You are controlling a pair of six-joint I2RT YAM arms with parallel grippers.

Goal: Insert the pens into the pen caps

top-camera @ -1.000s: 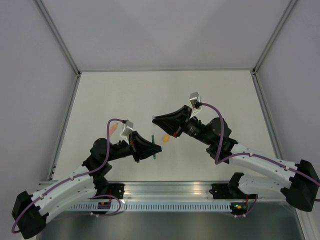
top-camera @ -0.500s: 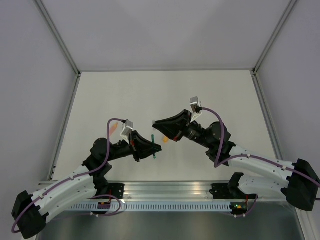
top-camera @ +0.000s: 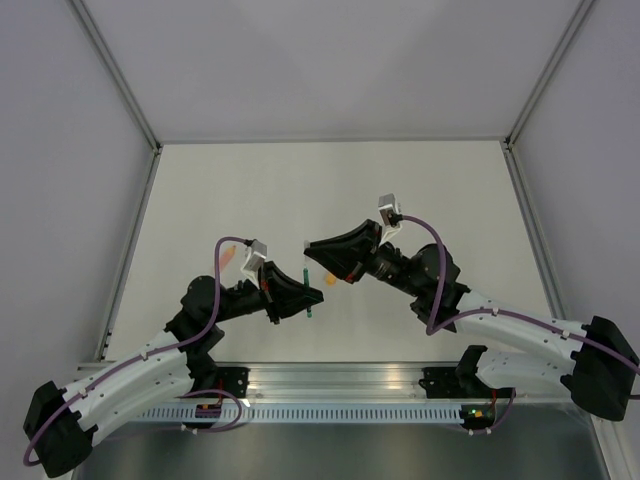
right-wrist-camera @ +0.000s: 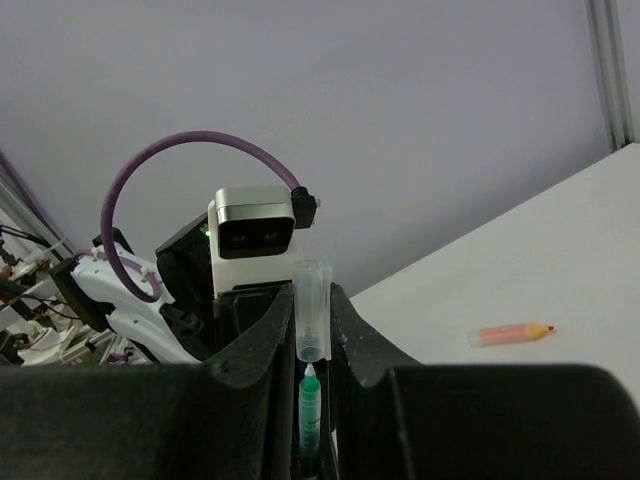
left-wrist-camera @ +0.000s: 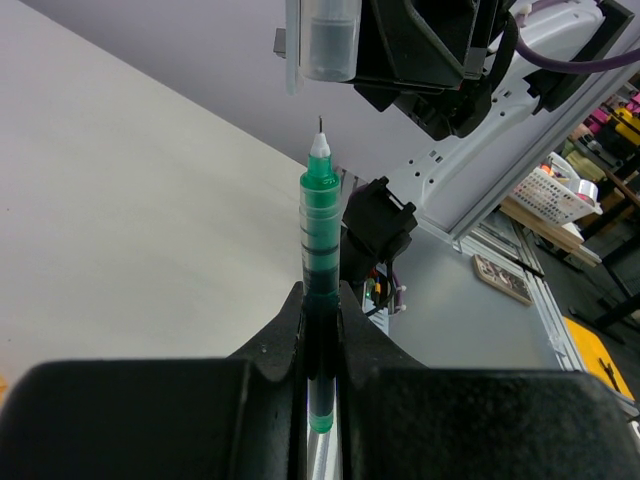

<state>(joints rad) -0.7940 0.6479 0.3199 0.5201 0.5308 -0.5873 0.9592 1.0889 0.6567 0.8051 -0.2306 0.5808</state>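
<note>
My left gripper (left-wrist-camera: 320, 305) is shut on the dark pen with the green end (left-wrist-camera: 320, 215) and holds it upright, tip up. In the top view this gripper (top-camera: 298, 291) and pen (top-camera: 310, 311) are at the table's middle front. My right gripper (right-wrist-camera: 312, 305) is shut on a pale clear pen cap (right-wrist-camera: 312, 310), its open end just above the green pen's tip (right-wrist-camera: 310, 400). The cap shows at the top of the left wrist view (left-wrist-camera: 330, 40), a small gap above the tip. The right gripper (top-camera: 313, 248) hovers just beyond the left one.
A bright orange cap (top-camera: 330, 281) lies on the table under the right gripper. An orange-ended pen (right-wrist-camera: 510, 332) lies on the table; in the top view it (top-camera: 228, 255) is beside the left wrist. The grey-silver pen is out of view.
My right gripper has moved slightly down with the cap, closing on the pen tip. The left gripper has held still.
</note>
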